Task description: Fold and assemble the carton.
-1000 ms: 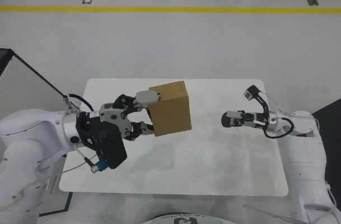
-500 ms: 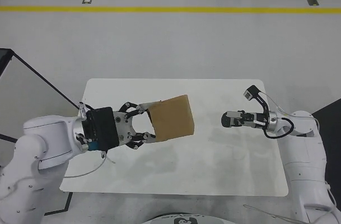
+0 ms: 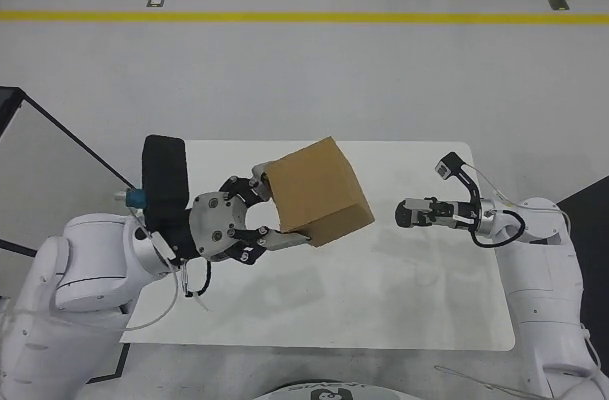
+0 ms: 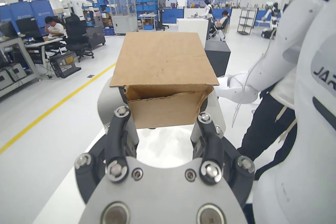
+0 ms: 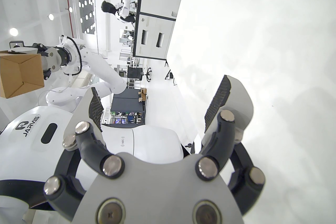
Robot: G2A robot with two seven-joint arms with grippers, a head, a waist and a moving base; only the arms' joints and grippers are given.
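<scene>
Since the left gripper (image 3: 274,210) is clamped on one end of the brown cardboard carton (image 3: 319,190), tilted above the white table (image 3: 414,300), and the right gripper (image 3: 402,213) hangs spread and empty well apart, it could easily twist loose imo.

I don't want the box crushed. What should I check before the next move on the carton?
1. The carton is held between the left gripper jaws: ok.
2. The carton is clear of the table: ok.
3. The right gripper is empty, jaws open: ok.
4. The right gripper is apart from the carton: ok.
5. The flap at the gripped end is closed: not ok, a gap shows.
6. The end facing the right gripper is locked: cannot tell.
</scene>
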